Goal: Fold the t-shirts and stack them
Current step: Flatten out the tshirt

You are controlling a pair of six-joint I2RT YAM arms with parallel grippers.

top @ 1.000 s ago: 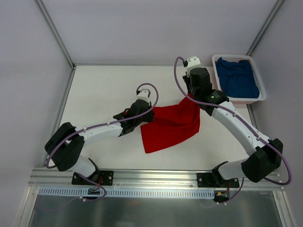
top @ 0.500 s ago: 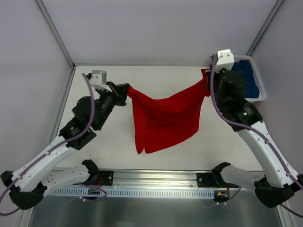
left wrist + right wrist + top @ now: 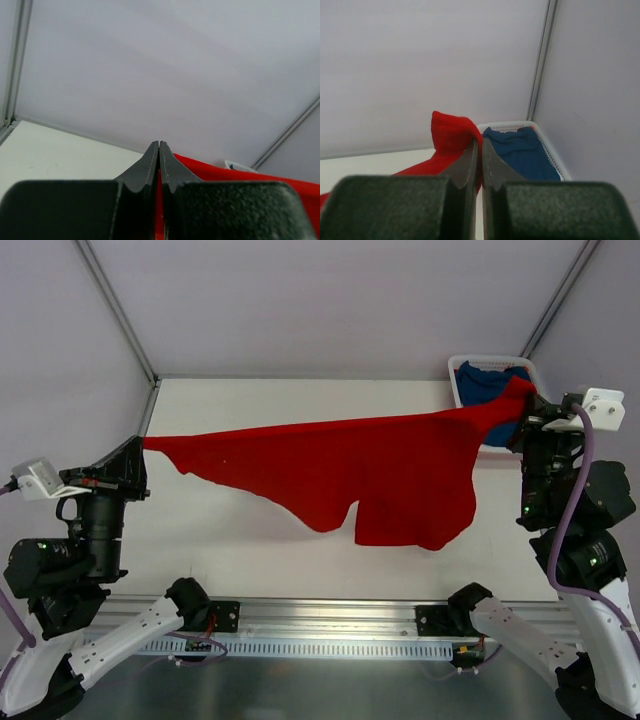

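Observation:
The red t-shirt [image 3: 370, 475] hangs in the air, stretched wide between both grippers above the table. My left gripper [image 3: 140, 443] is shut on its left end, and red cloth shows between the jaws in the left wrist view [image 3: 159, 200]. My right gripper [image 3: 527, 405] is shut on its right end, where a red fold [image 3: 451, 134] bunches above the jaws. The blue t-shirt [image 3: 490, 385] lies in the white basket [image 3: 457, 368] at the back right, partly hidden by the red cloth; it also shows in the right wrist view [image 3: 522, 152].
The white table [image 3: 240, 400] lies under the hanging shirt. The basket [image 3: 545, 137] stands in the back right corner against the wall. Grey walls and metal frame posts [image 3: 115, 305] close in the back and sides.
Both arms have risen and swung far apart. The red shirt went from hanging slack from both grippers to being lifted higher and stretched out in the air between the grippers.

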